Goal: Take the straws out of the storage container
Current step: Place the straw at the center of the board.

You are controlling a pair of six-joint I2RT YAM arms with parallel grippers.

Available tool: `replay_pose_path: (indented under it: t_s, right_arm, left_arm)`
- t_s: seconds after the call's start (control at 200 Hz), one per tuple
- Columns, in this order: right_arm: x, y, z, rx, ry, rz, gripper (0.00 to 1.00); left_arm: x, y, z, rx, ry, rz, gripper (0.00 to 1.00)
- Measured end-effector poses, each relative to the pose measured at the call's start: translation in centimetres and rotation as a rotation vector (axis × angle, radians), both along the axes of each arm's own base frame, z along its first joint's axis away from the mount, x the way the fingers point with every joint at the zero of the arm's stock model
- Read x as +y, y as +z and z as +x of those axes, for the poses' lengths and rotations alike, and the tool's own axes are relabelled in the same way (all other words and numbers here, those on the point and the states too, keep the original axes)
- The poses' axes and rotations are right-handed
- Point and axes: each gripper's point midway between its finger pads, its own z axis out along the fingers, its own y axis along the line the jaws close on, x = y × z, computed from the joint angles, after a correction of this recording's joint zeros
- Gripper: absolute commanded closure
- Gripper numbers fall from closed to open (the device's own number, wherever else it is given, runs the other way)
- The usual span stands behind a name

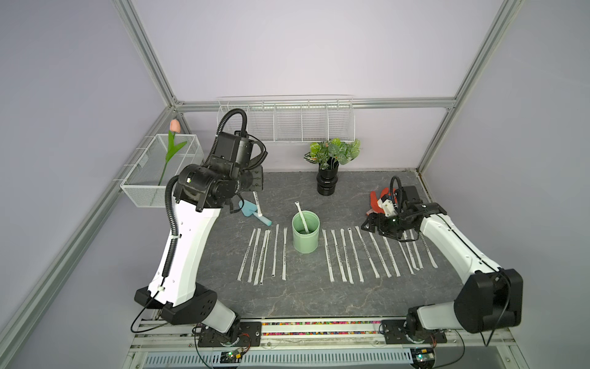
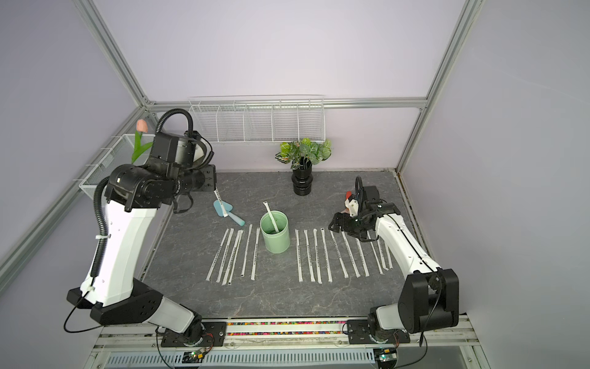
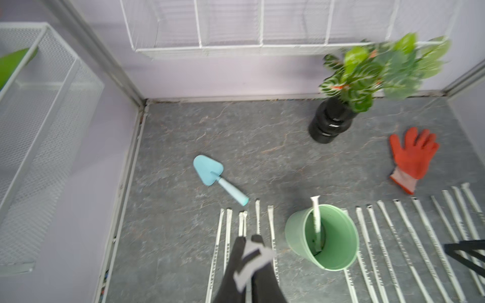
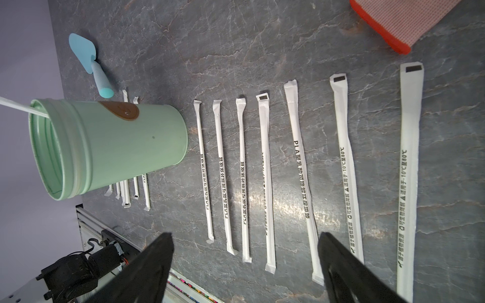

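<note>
Top views, L arm: left gripper (image 1: 254, 190) is up over the back-left of the table (image 1: 287, 297). Jaws are pressed together on the held straw (image 1: 257, 204), which hangs above the blue trowel (image 1: 247, 210).
Top views, cup: mint cup (image 1: 306, 238) stands upright mid-table between the left row (image 1: 265, 252) and right row (image 1: 357, 252) of laid-out straws. One last straw (image 1: 301, 219) leans inside, its top end past the far rim.
Top views, R arm: right gripper (image 1: 381, 228) sits low over the right row's far ends.
L wrist, grip: fingertips are closed w/ a blurred white wrapper pinched between them. Left row and cup show beyond; red glove (image 3: 413, 154) lies near the black vase (image 3: 332, 123).
R wrist, tool: jaws are spread wide and empty, w/ right-row straws flat below. Cup is seen side-on, last straw poking out of its mouth.
Step (judged): L arm is carrying the held straw to the left row; task nearly done, one more to pull.
Do it well: bring the straw clear of the trowel and lower it until its free end touches down. Lay it parallel in a gap beside the row, then release low so the light wrapper doesn't bounce or cross others.
Risk: a swinging straw could nudge the row or cup.
</note>
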Motion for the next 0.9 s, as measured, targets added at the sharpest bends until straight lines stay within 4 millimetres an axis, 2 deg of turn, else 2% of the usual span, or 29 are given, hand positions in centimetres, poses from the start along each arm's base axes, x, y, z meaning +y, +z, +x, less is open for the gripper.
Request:
replay_pose_path:
  t_s: [0.155,0.35,0.72,0.9]
  right_arm:
    - [0.0,-0.4,0.0,0.012,0.003,-0.004,0.11]
    - [-0.2,-1.1,0.0,0.028,0.015,-0.023,0.11]
    - [-0.5,-2.3,0.1,0.055,0.023,-0.048,0.11]
    - [-0.5,-2.7,-0.1,0.062,0.025,-0.051,0.11]
  left_arm:
    - [3.2,-6.6,2.1,0.212,0.152,0.172,0.93]
    - [4.3,-13.8,4.3,0.424,0.205,0.31,0.93]
    - [8.3,-24.5,3.2,0.792,0.234,0.324,0.93]
    - [8.4,-27.3,2.2,0.875,0.209,0.288,0.93]
